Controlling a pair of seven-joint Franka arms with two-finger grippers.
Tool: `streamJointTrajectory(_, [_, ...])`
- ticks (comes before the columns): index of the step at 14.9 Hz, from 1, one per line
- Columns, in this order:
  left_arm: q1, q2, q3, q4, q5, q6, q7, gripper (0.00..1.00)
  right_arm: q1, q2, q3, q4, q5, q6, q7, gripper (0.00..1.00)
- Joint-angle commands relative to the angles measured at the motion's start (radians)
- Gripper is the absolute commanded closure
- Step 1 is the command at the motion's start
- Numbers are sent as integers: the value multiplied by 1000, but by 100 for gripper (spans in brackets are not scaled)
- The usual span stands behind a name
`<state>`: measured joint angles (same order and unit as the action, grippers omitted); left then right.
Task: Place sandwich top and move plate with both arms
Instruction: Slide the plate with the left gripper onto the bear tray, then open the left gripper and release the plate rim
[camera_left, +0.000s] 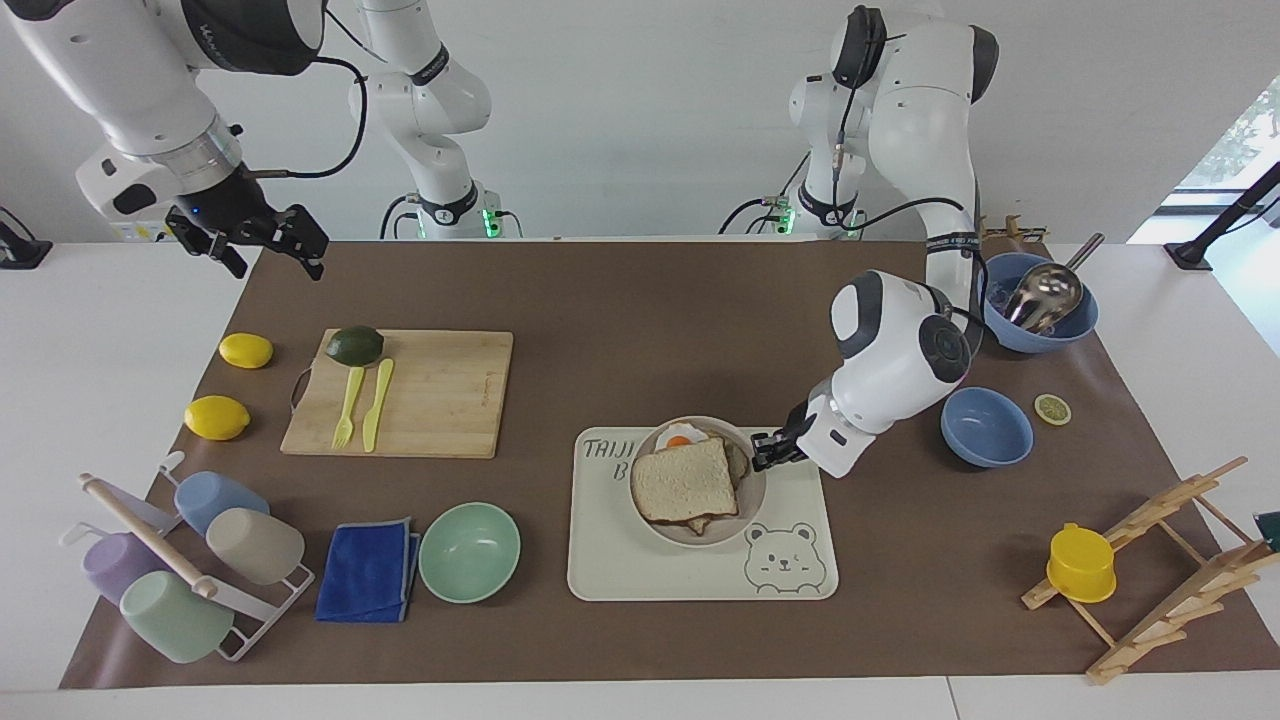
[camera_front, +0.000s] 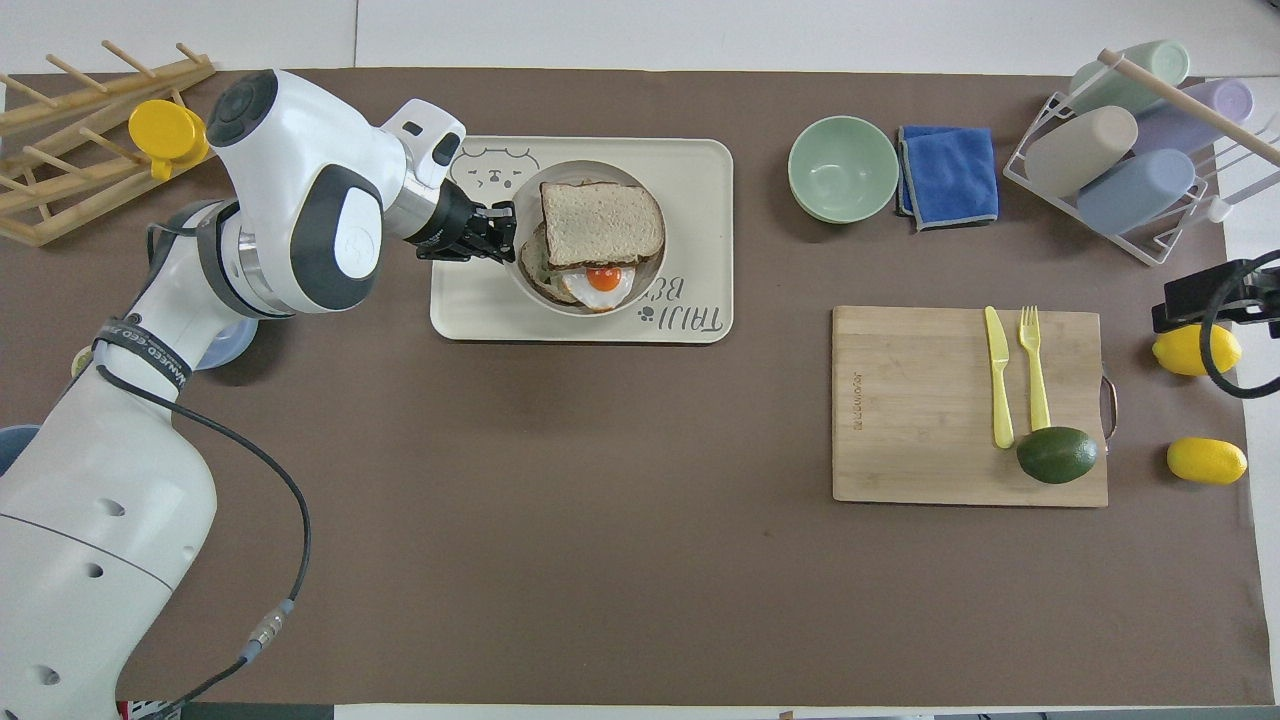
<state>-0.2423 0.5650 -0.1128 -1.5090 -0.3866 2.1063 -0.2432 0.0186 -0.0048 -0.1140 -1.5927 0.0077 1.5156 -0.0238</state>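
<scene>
The sandwich top (camera_left: 685, 480) (camera_front: 602, 222), a plain square bread slice, lies on the stack of bread on the plate (camera_left: 752, 497) (camera_front: 652, 276). A fried egg (camera_front: 603, 279) peeks out from under it on the robots' side. My left gripper (camera_left: 762, 452) (camera_front: 508, 235) is shut on the plate's rim on the side toward the left arm's end. The plate is over the middle of the bear-printed tray (camera_left: 700, 575) (camera_front: 480, 315); I cannot tell whether it rests on it. My right gripper (camera_left: 265, 238) (camera_front: 1172, 302) waits open and raised over the mat's edge at its own end.
A green bowl (camera_left: 469, 551) and a blue cloth (camera_left: 368, 570) lie beside the tray toward the right arm's end. A blue bowl (camera_left: 986, 427) sits toward the left arm's end. A cutting board (camera_left: 430, 395) carries an avocado, fork and knife. Racks stand at both ends.
</scene>
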Motion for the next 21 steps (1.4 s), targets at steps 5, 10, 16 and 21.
streamJointTrajectory(5, [9,3,2,-34,-12,76,12,100,-3,-3,7,10,-6,-18,12,0])
streamJointTrajectory(10, [14,-8,2,-82,-11,115,16,100,-3,-3,11,10,-6,-18,13,0])
streamJointTrajectory(16, [38,-17,4,-25,106,17,18,0,-3,-3,13,10,-6,-17,16,0])
streamJointTrajectory(21, [71,-212,74,-42,175,-182,15,0,-5,-4,28,10,-5,-15,15,0])
